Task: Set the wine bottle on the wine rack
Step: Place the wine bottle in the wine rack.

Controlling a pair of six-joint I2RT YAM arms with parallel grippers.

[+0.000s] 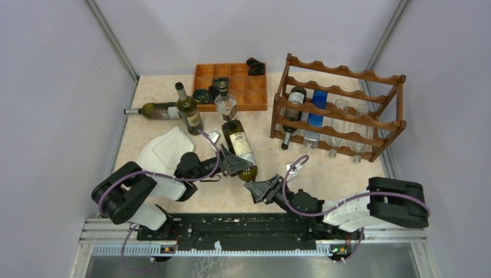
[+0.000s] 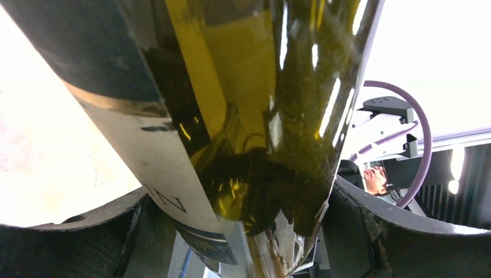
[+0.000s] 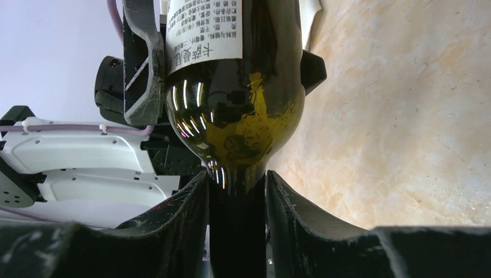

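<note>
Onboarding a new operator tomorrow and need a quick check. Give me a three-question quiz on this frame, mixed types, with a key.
1. True or false: the held bottle already lies on the wooden rack.
2. Which part of that bottle does the right hand grip? A) base B) neck C) label
3. Fill in: the left hand is clamped around the bottle's ____.

Key: 1 false; 2 B; 3 body.
</note>
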